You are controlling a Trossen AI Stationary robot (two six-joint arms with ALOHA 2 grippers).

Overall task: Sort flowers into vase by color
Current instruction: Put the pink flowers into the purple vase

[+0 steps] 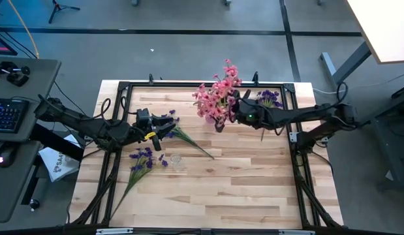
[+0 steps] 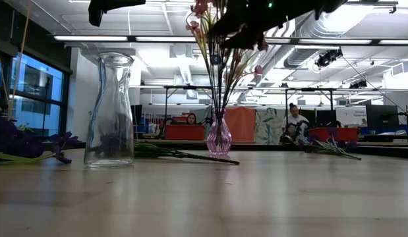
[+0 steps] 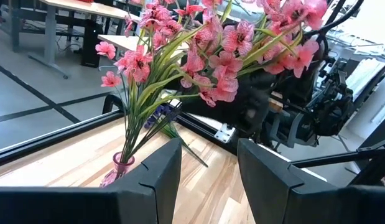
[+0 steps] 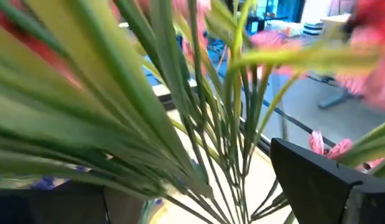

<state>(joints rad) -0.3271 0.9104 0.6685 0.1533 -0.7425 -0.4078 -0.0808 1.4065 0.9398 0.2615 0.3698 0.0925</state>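
Pink-blossomed green-stemmed sprays (image 1: 217, 98) already standing in small pink glass vase (image 2: 219, 138) at twelve o'clock on wooden surface (image 1: 241, 189), right claw (image 1: 235, 109) spread around stems. Left claw (image 1: 168, 125) spread, empty, at nine o'clock. Next, probably: purple sprays (image 1: 144, 158) into clear glass carafe (image 2: 111, 112), needing a mid-stem pinch.

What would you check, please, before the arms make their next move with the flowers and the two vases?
1. Pink flowers stand in the pink vase: ok.
2. Clear vase upright, no stems in it: ok.
3. Purple flowers sorted: not ok; sprays lie loose on the table, one bunch at the far right.
4. Left gripper open, holding nothing: ok.
5. Right gripper among the pink stems, open, not gripping them: ok.
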